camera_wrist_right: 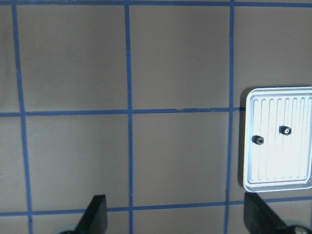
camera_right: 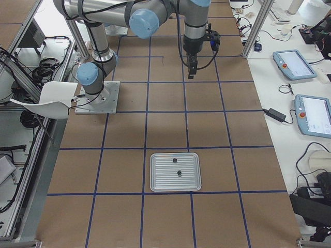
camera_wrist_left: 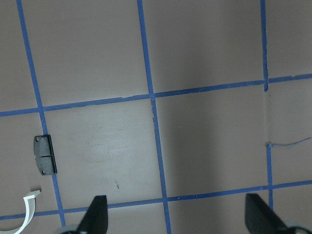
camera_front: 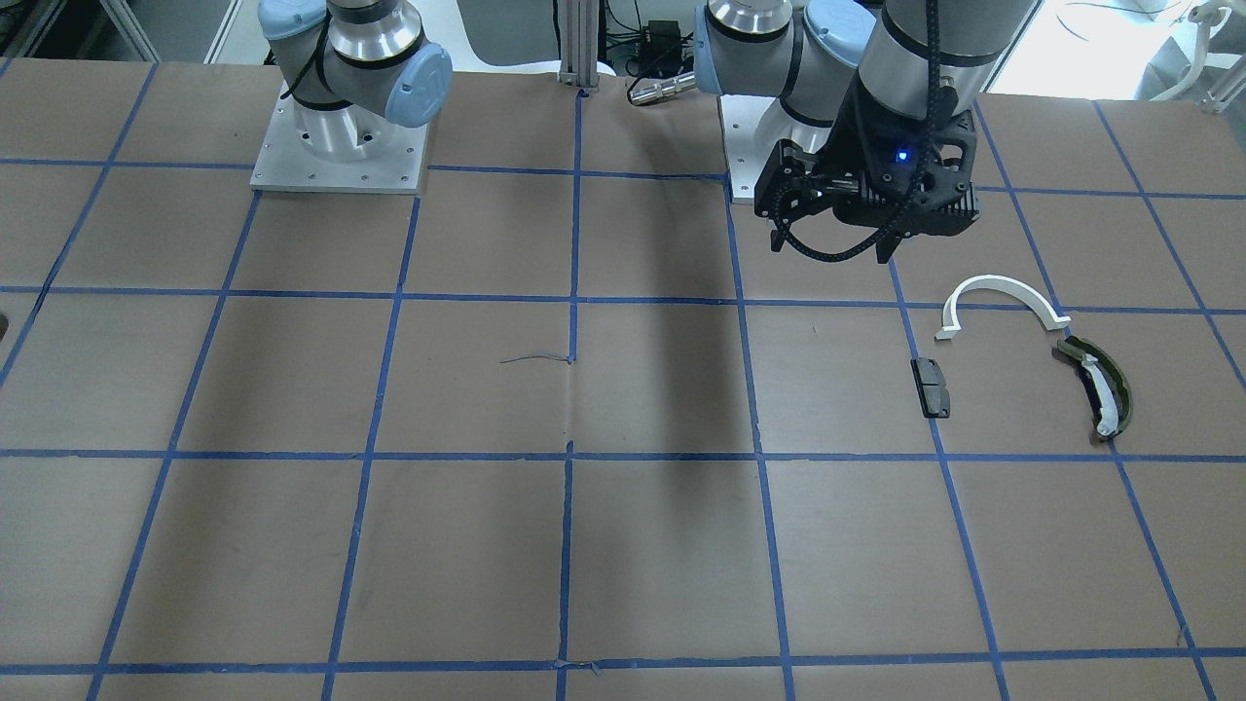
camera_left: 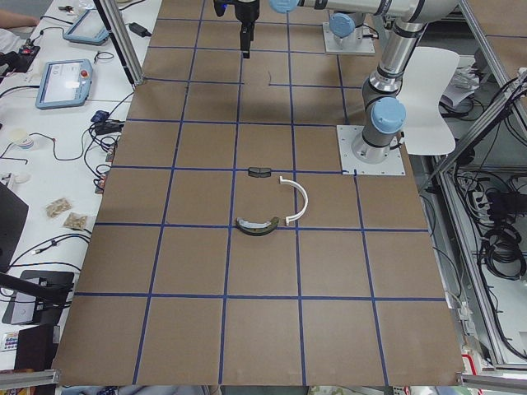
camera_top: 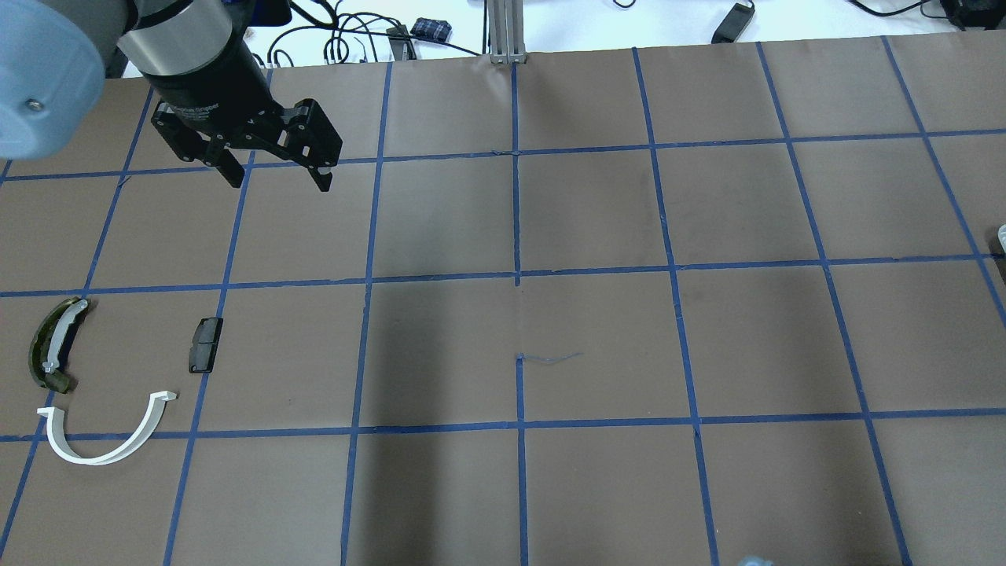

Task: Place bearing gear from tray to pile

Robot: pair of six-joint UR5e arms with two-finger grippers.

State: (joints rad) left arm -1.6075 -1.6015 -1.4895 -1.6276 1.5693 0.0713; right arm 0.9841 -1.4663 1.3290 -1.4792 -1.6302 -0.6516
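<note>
Two small dark bearing gears lie on the ribbed metal tray, also seen in the exterior right view. The pile holds a white half-ring arc, a dark pad and an olive shoe. It also shows in the front view: arc, pad, shoe. My left gripper hangs open and empty high above the table, beyond the pad. My right gripper is open and empty, high, with the tray off to its side.
The two arm bases stand on the robot's side of the brown, blue-taped table. An aluminium post rises at the table's far edge. Teach pendants lie on the side bench.
</note>
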